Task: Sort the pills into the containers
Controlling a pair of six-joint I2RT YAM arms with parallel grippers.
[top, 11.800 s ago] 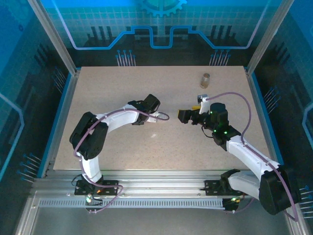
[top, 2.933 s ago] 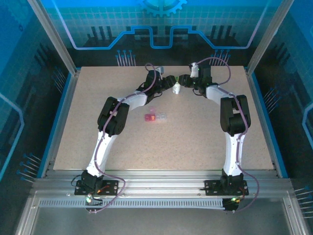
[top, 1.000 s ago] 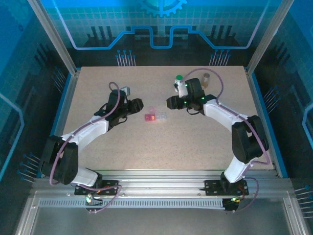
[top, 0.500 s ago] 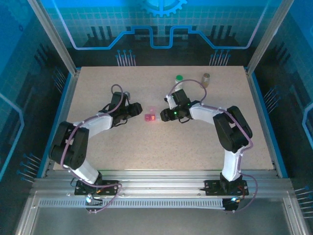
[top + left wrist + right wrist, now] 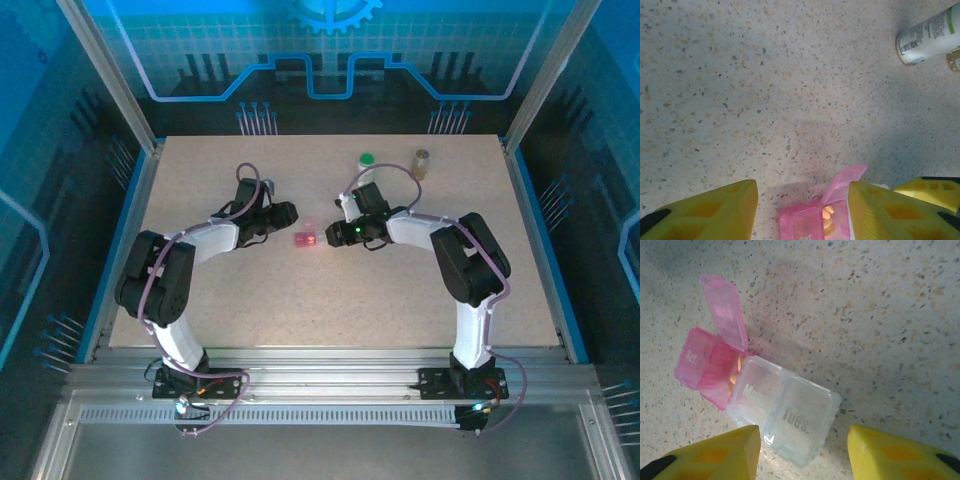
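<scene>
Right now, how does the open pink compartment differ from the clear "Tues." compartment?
The pink compartment has its lid raised; the Tues. compartment is shut. The pink one holds orange pills; the Tues. one looks empty. Both belong to one pill organizer.

A pill box (image 5: 782, 415) lies on the speckled table (image 5: 880, 315); one pink lid (image 5: 725, 320) stands open over orange pills (image 5: 735, 374); cells marked Sat., Mon. and Tues. are closed; the right gripper (image 5: 805, 447) hangs half open, just beside the box.
</scene>
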